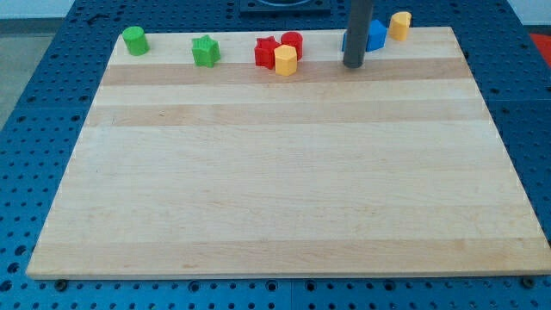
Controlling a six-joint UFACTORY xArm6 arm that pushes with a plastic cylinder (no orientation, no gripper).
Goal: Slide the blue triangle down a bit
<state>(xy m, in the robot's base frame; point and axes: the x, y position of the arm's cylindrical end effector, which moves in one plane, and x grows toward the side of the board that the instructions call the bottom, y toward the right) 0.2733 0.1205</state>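
Note:
The blue triangle [375, 34] lies at the view's top edge of the wooden board [284, 172], right of centre, partly hidden behind my rod. My tip [353, 65] rests on the board just below and to the left of the blue block, close to it; contact cannot be told. A yellow block [400, 24] sits just right of the blue one, at the board's top edge.
Along the top edge, from the view's left: a green cylinder [134, 40], a green star [206, 51], a red star [266, 52], a yellow block [286, 60] and a red cylinder [293, 41] clustered together. Blue pegboard surrounds the board.

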